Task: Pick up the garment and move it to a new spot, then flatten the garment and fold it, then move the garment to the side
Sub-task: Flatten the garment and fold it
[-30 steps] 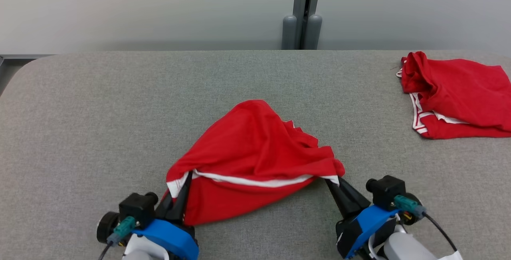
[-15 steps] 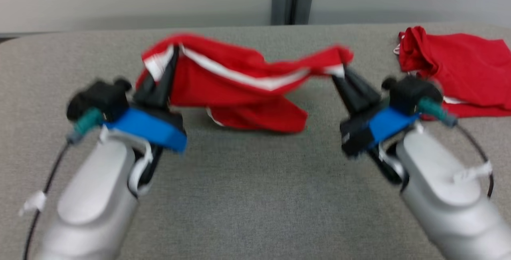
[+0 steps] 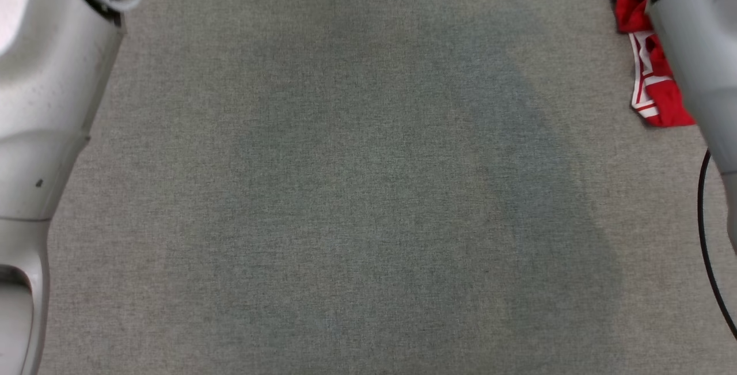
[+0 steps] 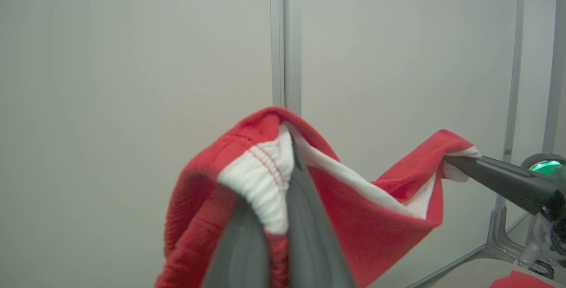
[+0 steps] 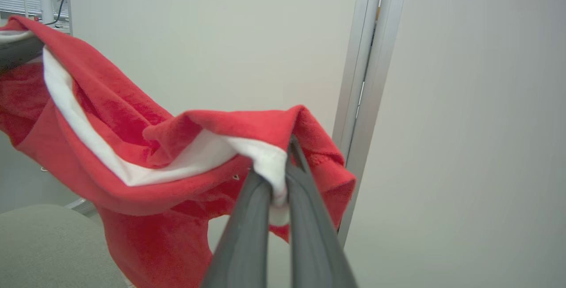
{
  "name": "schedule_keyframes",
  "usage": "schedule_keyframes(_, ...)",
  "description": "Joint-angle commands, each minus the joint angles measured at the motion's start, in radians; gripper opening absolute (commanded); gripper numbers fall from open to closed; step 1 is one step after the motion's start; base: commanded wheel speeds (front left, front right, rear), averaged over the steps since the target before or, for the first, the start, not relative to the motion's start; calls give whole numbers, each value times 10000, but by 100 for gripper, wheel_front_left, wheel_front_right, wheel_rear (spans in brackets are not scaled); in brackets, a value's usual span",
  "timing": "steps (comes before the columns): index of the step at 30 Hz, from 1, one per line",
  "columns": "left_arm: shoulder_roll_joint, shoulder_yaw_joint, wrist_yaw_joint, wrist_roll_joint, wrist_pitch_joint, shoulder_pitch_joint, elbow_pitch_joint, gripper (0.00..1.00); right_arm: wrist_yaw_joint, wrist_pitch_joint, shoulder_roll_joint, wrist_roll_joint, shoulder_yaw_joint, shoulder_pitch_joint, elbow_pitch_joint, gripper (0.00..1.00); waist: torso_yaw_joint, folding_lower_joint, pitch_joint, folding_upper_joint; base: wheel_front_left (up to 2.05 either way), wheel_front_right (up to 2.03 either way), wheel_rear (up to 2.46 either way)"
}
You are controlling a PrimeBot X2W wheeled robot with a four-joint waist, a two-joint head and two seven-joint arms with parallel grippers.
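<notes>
Garment [image 4: 376, 230]: red, soft and fleecy-looking, with a white band [image 4: 261, 182] along one edge, gathered and stitched in red where it bunches. It hangs well up off the tabletop [image 3: 368, 190], strung between the two grippers with the pale wall [image 4: 110, 58] behind it. The banded edge sags in a shallow curve from one grip to the other, and the red body drops loose below in folds.

Left gripper [image 4: 283, 199]: jaws closed tight, with a wad of the white band pinched between them. Right gripper [image 5: 281, 177]: jaws closed just as tight on the other end of the same band, with a red fold [image 5: 323, 155] draped over the fingertips.

Count:
- Red garments, two: the held one, and a second garment [image 3: 648, 75] lying crumpled on the tabletop at its right side, red with white stripes, partly behind an arm.
- Grippers, two, both holding cloth.
- Pale forearms, two, one over the tabletop's left side [image 3: 46, 104] and one over its right side [image 3: 696, 46].
- Black cable [image 3: 705, 237], one, looping by the right forearm.

A broad soft shadow lies across the tabletop's grey fabric.
</notes>
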Motion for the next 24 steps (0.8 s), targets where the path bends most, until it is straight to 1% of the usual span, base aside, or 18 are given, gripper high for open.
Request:
schedule_keyframes(1,-63,-215,-13,-198,-94,-357,163,0,1,-73,85,91,10,-319,329,0,88,-4,178,-3,0,0,0)
schedule_keyframes(4,-84,-588,-13,-492,-168,-486,437,0,1,-106,207,175,190,-507,853,0,68,-4,275,-3,0,0,0)
schedule_keyframes(7,1,-872,-13,-617,-205,59,581,0,1,-151,314,359,456,-44,1234,0,25,-4,341,-3,0,0,0)
schedule_keyframes(10,28,-766,-13,-502,-210,927,303,0,1,-170,291,401,855,617,1287,0,0,-4,371,-3,0,0,0)
schedule_keyframes(14,-4,-286,-13,-149,-214,2668,-252,0,1,-172,92,469,929,1927,765,0,10,-4,281,-3,0,0,0)
schedule_keyframes(18,-248,444,-13,255,-214,4598,-939,0,3,-173,-143,432,898,3540,137,0,56,-4,-33,-3,0,0,0)
schedule_keyframes(24,-530,944,-13,887,-215,7264,-1902,0,1,-175,-356,446,573,5959,-1036,0,49,-4,-669,-3,0,0,0)
